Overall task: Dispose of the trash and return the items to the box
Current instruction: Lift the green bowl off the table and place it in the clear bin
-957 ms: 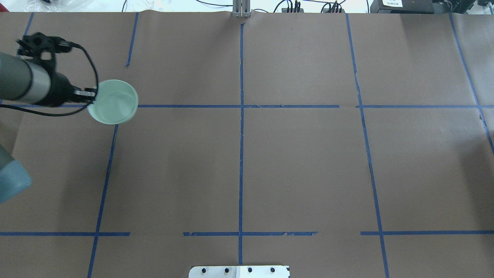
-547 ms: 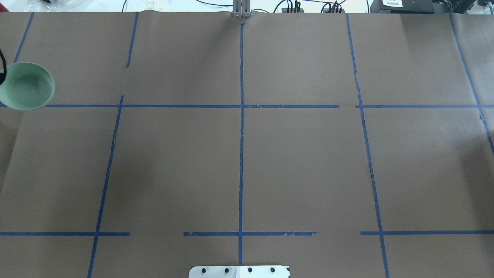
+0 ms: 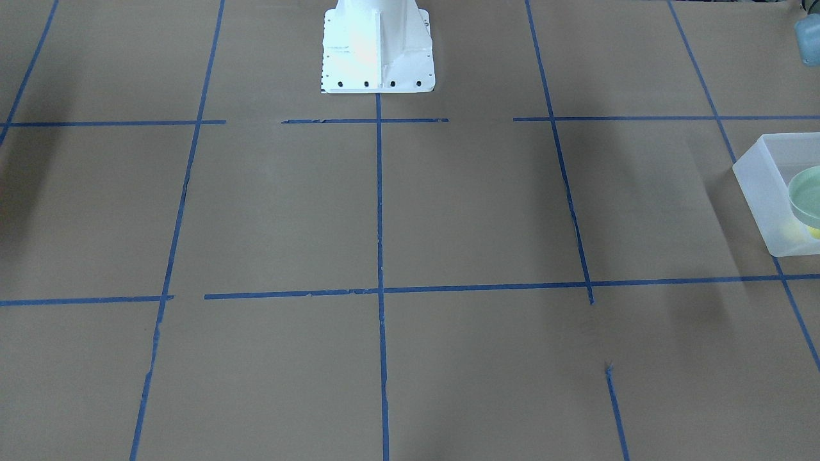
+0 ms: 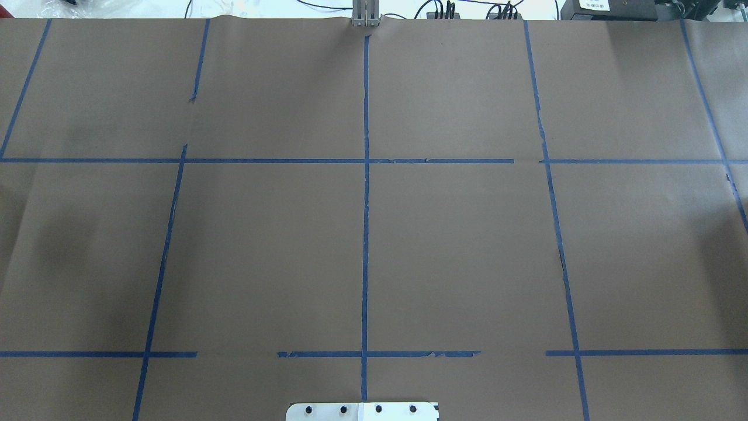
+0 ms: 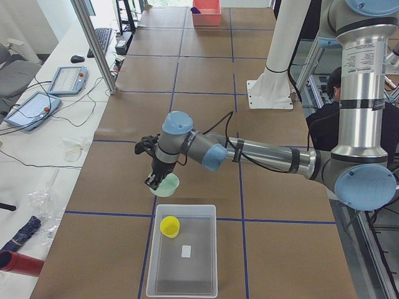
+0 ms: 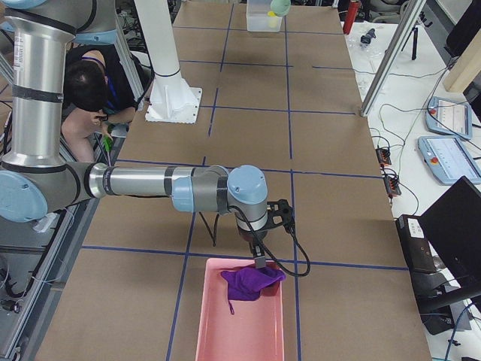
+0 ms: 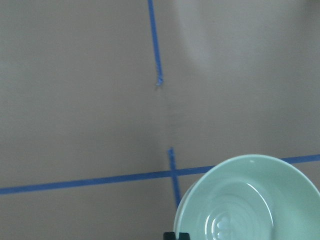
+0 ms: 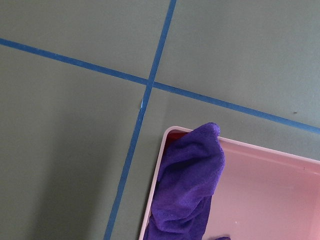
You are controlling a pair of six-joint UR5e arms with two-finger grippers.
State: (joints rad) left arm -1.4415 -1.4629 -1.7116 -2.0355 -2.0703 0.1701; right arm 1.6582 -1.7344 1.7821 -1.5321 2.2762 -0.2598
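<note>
My left gripper [image 5: 153,182] is shut on the rim of the pale mint-green bowl [image 5: 169,183] and holds it above the table just short of the box's [image 5: 184,258] far end. The bowl fills the lower right of the left wrist view [image 7: 247,200] and shows at the front view's right edge [image 3: 806,195]. The yellow cup [image 5: 169,226] stands in the box. My right gripper [image 6: 259,263] hangs over the near corner of a pink tray [image 6: 240,331]. I cannot tell whether it is touching a purple cloth [image 6: 252,282] or how far above it is, nor whether it is open or shut.
The purple cloth [image 8: 190,185] drapes over the pink tray's [image 8: 280,190] rim. The white robot base [image 3: 378,45] stands at the table's middle edge. A metal pole [image 5: 93,43] rises at the far side. Both grippers are outside the overhead view.
My left arm has carried the mint-green bowl leftward, out of the overhead view.
</note>
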